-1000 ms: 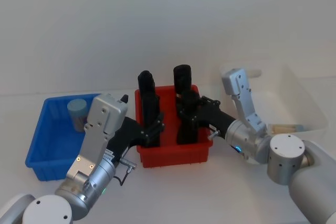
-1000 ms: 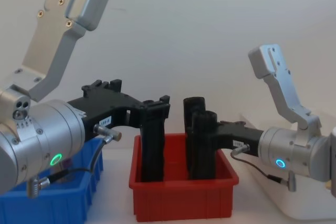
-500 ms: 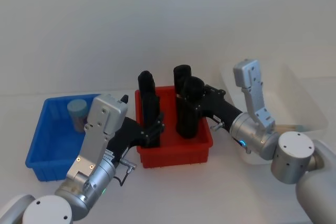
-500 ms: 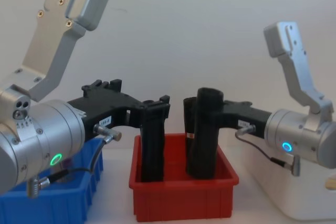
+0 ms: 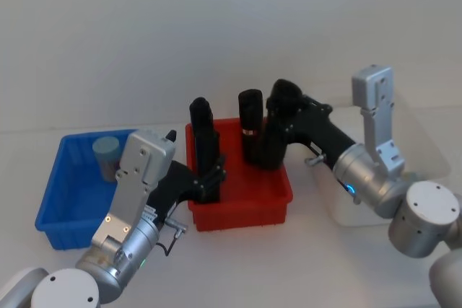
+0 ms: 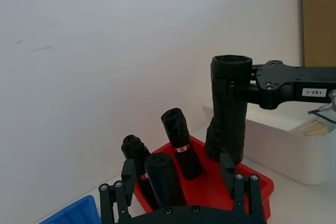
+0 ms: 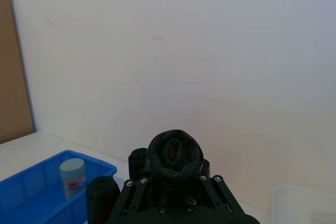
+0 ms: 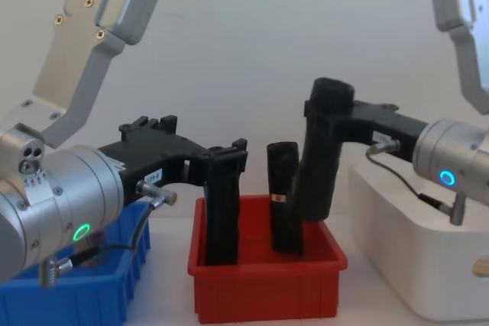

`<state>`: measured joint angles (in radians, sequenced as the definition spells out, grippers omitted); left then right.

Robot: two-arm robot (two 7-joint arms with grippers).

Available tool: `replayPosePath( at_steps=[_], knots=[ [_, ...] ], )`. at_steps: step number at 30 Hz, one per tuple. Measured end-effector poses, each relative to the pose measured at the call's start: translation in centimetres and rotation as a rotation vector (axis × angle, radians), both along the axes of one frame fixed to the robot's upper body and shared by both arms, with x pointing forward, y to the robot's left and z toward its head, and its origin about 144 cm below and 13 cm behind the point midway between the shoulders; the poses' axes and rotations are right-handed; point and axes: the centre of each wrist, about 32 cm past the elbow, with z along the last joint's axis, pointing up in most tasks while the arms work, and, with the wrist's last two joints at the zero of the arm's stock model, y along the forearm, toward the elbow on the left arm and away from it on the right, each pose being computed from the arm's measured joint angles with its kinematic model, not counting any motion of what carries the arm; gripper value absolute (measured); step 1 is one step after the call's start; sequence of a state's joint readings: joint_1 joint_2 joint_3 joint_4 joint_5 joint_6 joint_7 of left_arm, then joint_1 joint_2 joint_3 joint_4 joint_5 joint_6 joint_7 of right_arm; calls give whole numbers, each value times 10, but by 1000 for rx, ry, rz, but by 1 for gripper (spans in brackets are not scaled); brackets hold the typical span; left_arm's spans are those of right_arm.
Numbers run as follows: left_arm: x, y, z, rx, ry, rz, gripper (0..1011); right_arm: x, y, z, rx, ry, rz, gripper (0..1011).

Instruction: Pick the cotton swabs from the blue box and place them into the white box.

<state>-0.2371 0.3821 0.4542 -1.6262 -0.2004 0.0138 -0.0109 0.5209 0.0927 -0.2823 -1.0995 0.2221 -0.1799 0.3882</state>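
Nearest you, your left gripper (image 8: 226,159) sits open around a black tube (image 8: 221,211) standing in the red bin (image 5: 242,203). Your right gripper (image 8: 330,116) clamps another black cylinder (image 8: 321,162), tilted; lift it clear steadily. Farther left, the cotton swabs (image 5: 107,155) jar stands upright, lid up, in the blue box (image 5: 68,210); the white box (image 8: 397,242) waits right.

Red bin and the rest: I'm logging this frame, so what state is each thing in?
Right gripper: shut on a tall black object, lifted and tilted over the red bin.
Left gripper: at another upright black object in the red bin.
Cotton swab jar: upright in the blue box, lid on.
White box: open-topped, swabs inside.
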Motion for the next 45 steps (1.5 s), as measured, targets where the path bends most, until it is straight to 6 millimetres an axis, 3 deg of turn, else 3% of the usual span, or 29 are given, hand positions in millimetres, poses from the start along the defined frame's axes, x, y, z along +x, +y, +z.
replayPosePath(
  at_steps=[13, 25, 45],
  knots=[
    [0, 0, 0, 0, 0, 0, 1004, -32, -19, 20, 7, -29, -154, 357],
    [0, 0, 0, 0, 0, 0, 1004, -59, -50, 30, -17, -23, -305, 357],
    [0, 0, 0, 0, 0, 0, 1004, -70, -73, 22, -39, 70, -351, 357]
  ],
)
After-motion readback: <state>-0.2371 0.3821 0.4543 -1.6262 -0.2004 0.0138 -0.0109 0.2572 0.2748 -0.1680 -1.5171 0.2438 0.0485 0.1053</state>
